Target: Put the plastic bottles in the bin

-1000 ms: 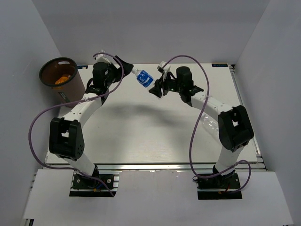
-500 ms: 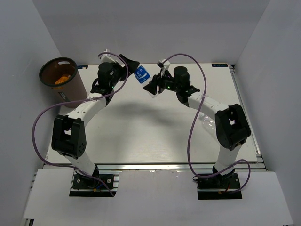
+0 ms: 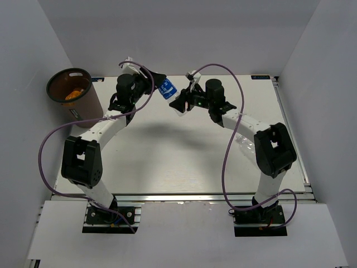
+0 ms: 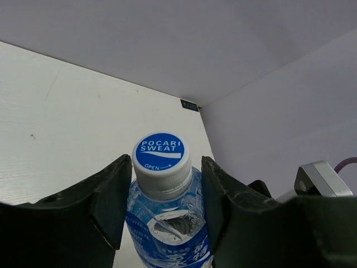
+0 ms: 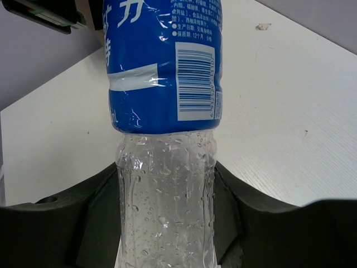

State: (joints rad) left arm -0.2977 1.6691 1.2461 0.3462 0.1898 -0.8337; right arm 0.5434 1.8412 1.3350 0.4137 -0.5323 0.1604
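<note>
I hold the blue-label bottle [image 3: 167, 89] with both tools at once, in the air above the far part of the table [image 3: 167, 162]. My left gripper [image 3: 157, 82] is pressed onto its upper end. In the left wrist view its two dark fingers [image 4: 109, 195] stand on either side of the white cap [image 4: 160, 162] and touch the bottle's shoulder just under it. The cap's top is blue and reads "POCARI SWEAT". My right gripper [image 3: 179, 101] pinches the other end. In the right wrist view its fingers [image 5: 95, 206] lie against both sides of the clear, wet lower part, and the blue label with a barcode is just beyond them. The bottle lies tilted between the two tools, with the cap end toward the left arm.

The bin [image 3: 83, 109] stands at the far left corner of the table, well apart from the bottle. An orange object [image 3: 72, 95] lies inside it; I cannot tell its shape. Another clear bottle [image 3: 245, 146] lies on the table on the right, partly hidden under my right arm.
</note>
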